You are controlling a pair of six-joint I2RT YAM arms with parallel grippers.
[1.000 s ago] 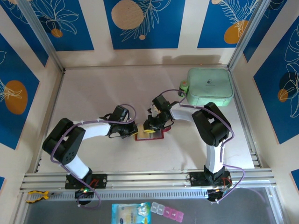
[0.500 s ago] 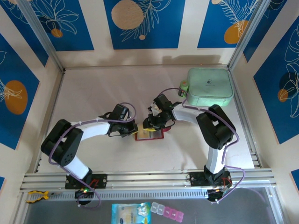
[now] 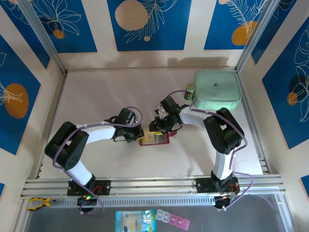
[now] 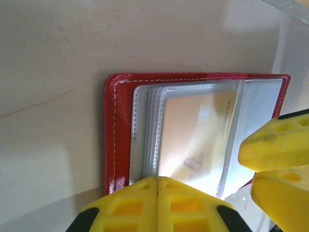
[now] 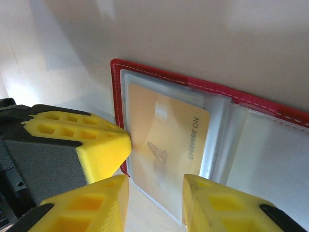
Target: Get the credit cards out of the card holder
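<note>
The card holder (image 3: 155, 139) lies open on the table, red (image 4: 119, 130) with clear pockets (image 5: 145, 82). A tan-gold credit card (image 4: 198, 130) sits in the top pocket, its number printed along one end (image 5: 166, 140). My left gripper (image 4: 158, 186) is shut, its tips resting on the near edge of the pockets (image 3: 138, 134). My right gripper (image 5: 155, 193) is open, its yellow fingers (image 5: 217, 205) straddling the end of the pocket that holds the card (image 3: 157, 128). Each gripper's fingers show at the edge of the other's wrist view.
A big mint green case (image 3: 217, 90) stands at the back right, with a small green object (image 3: 189, 92) beside it. Metal rails (image 3: 154, 183) run along the near edge. A packet (image 3: 136, 221) and a pill box (image 3: 173, 220) lie below them.
The right gripper's jaws have spread wider over the pocket. Both arms have shifted only slightly, and the card holder has stayed in place.
</note>
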